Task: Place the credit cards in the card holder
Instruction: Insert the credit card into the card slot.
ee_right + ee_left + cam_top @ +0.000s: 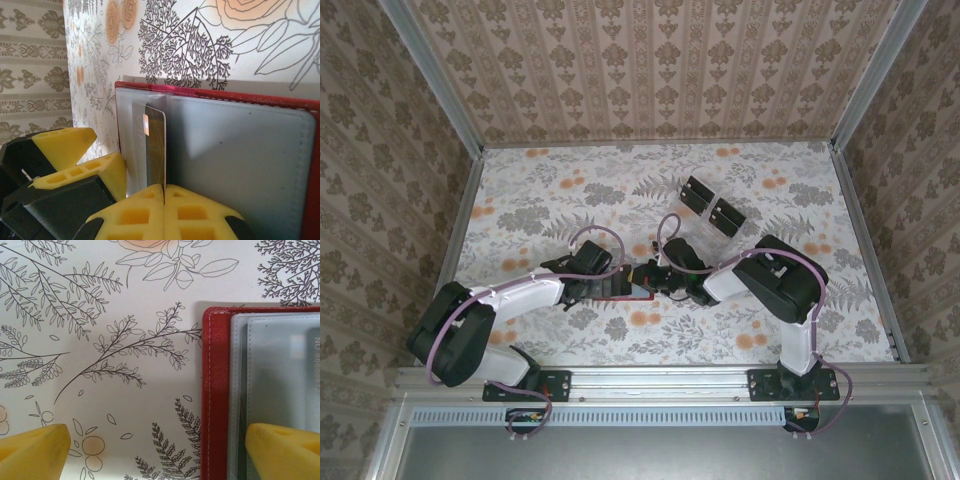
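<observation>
Arms fold inward and meet at the card holder [625, 291] on the surface [740, 335]. Left pincer [155, 445] gapes wide, one finger [285, 450] above the holder, the other beside it. Right pincer [164, 200] pinches a credit card [156, 145] standing on edge at its inner pocket.

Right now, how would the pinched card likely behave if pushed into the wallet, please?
The card stands straight from the right gripper, so probably stiff. Its glossy face suggests it may slip. The flat card holder may slide.

Red card holder [216, 390], grey pockets [280, 370]; yellow fingers [30, 452]; floral tbl [570, 190].
</observation>
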### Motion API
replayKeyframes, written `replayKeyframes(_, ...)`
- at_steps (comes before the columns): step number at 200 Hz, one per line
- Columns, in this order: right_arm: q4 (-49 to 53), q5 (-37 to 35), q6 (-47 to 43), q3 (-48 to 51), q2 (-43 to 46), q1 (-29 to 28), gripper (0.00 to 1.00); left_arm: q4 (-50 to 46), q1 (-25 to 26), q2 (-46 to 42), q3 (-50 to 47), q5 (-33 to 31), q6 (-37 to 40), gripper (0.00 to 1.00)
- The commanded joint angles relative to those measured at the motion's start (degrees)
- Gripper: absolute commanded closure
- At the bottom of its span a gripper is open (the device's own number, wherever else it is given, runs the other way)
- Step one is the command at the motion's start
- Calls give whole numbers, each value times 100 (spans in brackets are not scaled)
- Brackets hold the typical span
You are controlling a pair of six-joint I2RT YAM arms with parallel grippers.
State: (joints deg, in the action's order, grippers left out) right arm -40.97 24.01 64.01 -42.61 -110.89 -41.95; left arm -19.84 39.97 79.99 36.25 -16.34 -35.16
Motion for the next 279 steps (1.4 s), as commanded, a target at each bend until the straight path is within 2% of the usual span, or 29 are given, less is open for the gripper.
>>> replayKeyframes(1, 794, 104, -254, -207, -94, -63, 100, -338, 42, 42, -118, -45, -84, 0)
replayKeyframes(62, 1835, 113, -582, -625, 47, -93, 99, -438, -33, -80, 78, 129, -221, 0)
replayKeyframes(81, 2130, 100, -700, -726, 152, -91, 88, -469, -117, -173, 157, 206, -253, 0)
replayKeyframes(97, 2405, 87, -838, -854, 255, -91, 74, -538, -236, -220, 245, 327, -281, 0)
replayKeyframes(119, 2824, 72, -1014, -1043, 385, -89, 63, -574, -385, -306, 311, 401, -272, 0)
replayKeyframes(139, 3267, 17, -1209, -1224, 521, -92, 55, -588, -504, -379, 321, 460, -260, 0)
replayKeyframes(163, 3829, -118, -1462, -1476, 694, -90, 51, -566, -607, -477, 279, 509, -246, 0)
replayKeyframes(198, 4772, -471, -1861, -1889, 774, -93, 55, -582, -732, -648, 132, 483, -274, 0)
replayKeyframes(230, 5458, -871, -2114, -2242, 650, -124, 80, -644, -862, -696, 32, 395, -329, 0)
replayKeyframes(279, 5787, -971, -2286, -2678, 262, -229, 93, -551, -954, -566, -82, 469, -408, 0)
